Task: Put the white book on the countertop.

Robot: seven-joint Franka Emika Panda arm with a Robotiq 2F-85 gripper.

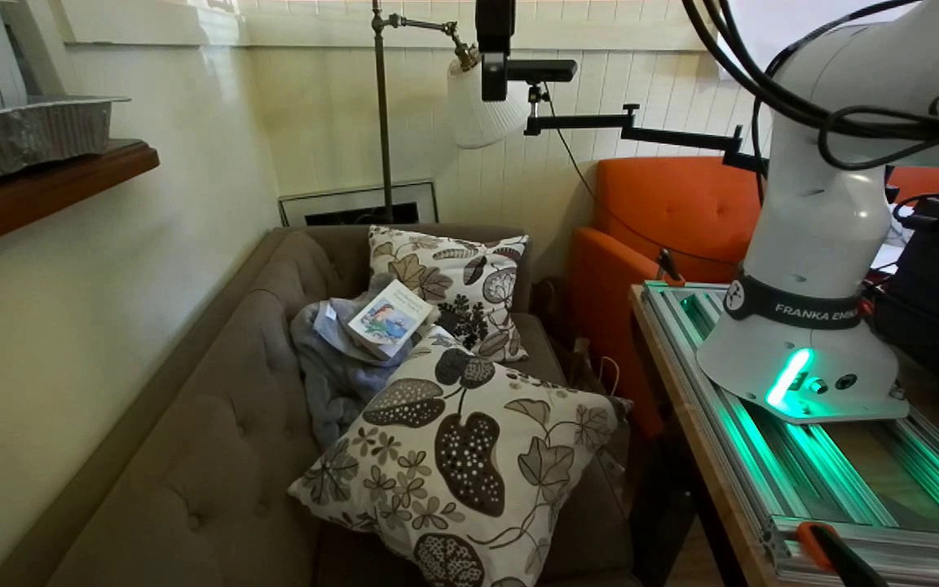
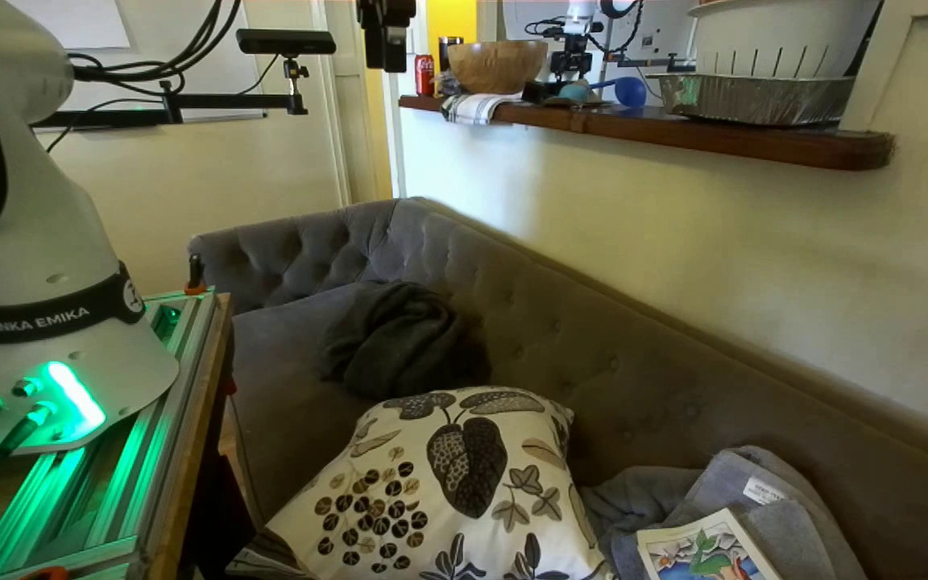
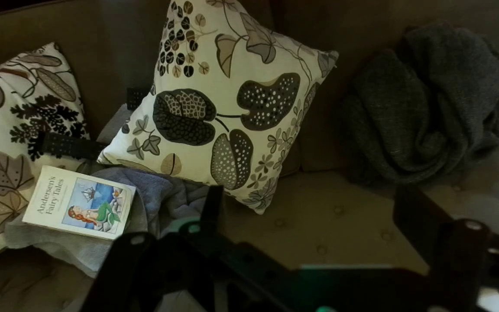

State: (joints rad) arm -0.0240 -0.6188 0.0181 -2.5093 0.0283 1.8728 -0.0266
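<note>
Sofa [image 3: 345, 236] and leafy cushions [image 3: 208, 115] below the gripper [image 3: 310, 190]; rumpled blanket [image 1: 327, 387] there probably props the white book [image 3: 80, 201] tilted, left of the fingers [image 3: 212, 206] in the wrist view. Fingers apart, holding nothing, likely ready to grasp it.

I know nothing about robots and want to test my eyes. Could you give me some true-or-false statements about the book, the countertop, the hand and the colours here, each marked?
1. The white book is titled Andersen's Fairy Tales. True.
2. A foil tray stands on the countertop. True.
3. The book sits there too. False: it lies on a grey cloth on the sofa.
4. The hand is open. True.
5. The hand grips the book. False: it holds nothing.
6. Nothing here is orange. False: the armchair is.
</note>
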